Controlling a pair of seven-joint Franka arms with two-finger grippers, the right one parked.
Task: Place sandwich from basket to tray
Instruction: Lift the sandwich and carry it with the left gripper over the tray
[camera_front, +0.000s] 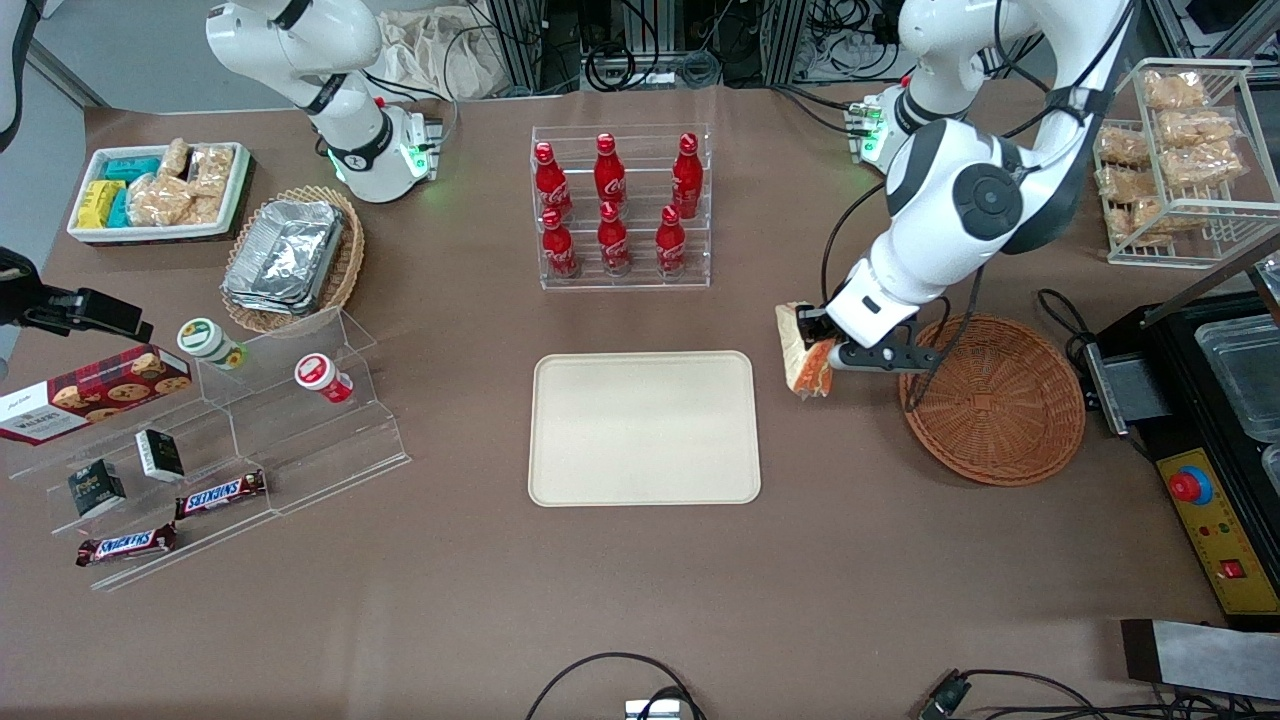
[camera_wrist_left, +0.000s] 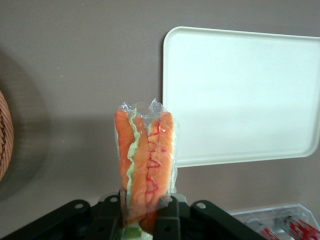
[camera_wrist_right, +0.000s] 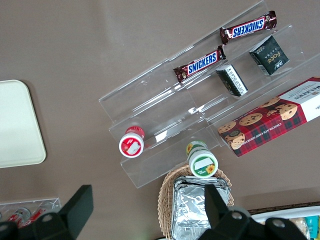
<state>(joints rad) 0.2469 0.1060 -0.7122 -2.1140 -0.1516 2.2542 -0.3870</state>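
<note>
Your basket (camera_front: 1000, 400) holds nothing, and so does the tray (camera_front: 645, 428). Between basket and tray, above bare table, the gripper (camera_front: 822, 352) clamps the sandwich (camera_front: 803, 362). The cola bottle rack (camera_front: 620, 205) stands farther from the camera than the tray

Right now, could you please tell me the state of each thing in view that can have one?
gripper: shut on the sandwich, raised between basket and tray
sandwich: held, wrapped, clear of the table
basket: empty
tray: empty
cola bottles: upright, capped, in their rack
foil containers: stacked in the tan basket
</note>
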